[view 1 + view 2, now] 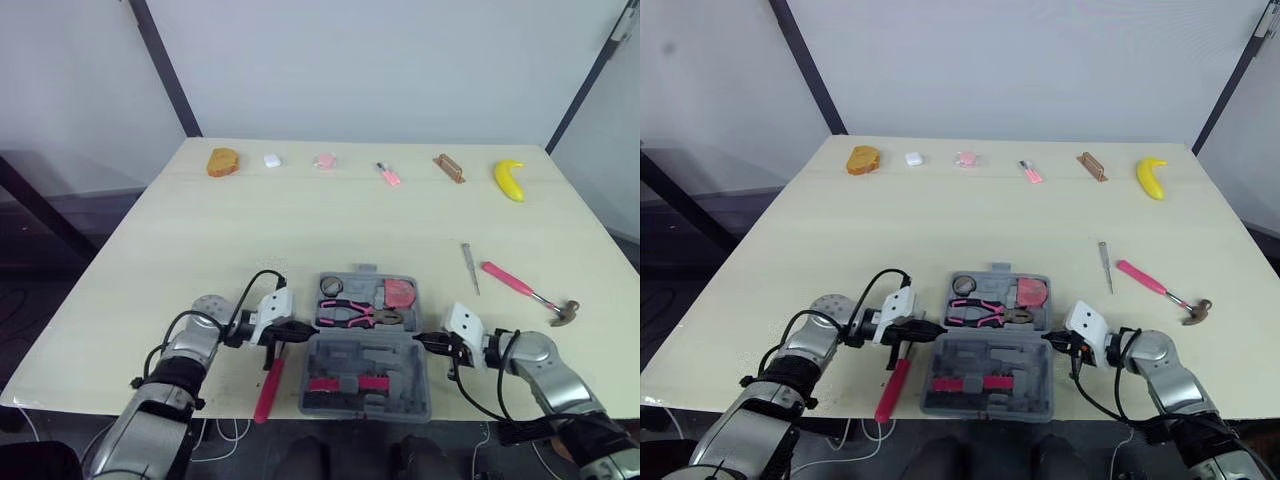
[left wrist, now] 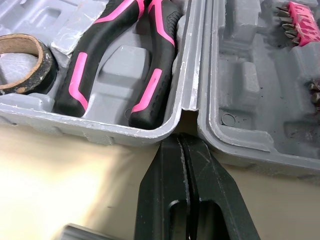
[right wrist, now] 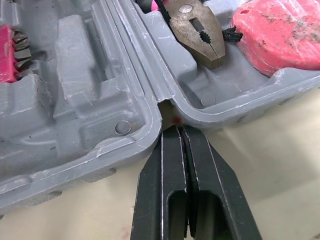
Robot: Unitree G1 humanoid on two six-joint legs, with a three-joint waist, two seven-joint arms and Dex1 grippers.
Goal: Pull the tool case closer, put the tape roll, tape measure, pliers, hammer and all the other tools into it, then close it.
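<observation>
At the near edge of the pale surface (image 1: 300,230), the grey tool case (image 1: 400,360) lies open and flat between the robot's two arms. The left gripper (image 1: 305,328) and the right gripper (image 1: 420,341) each have their black fingers pressed together, holding nothing, with the tips set at the hinge notch on either side of the case. A red-handled tool (image 1: 268,390) lies on the surface just left of the case. The near half holds a pink bit rack (image 1: 347,383). The far half holds the tape roll (image 1: 331,286), the pliers (image 1: 355,315) and the pink tape measure (image 1: 399,293). Out to the right, apart from the case, lie the hammer (image 1: 525,291) and a thin metal tool (image 1: 469,268). Along the far edge sits a row of small items ending with a banana (image 1: 510,180).
</observation>
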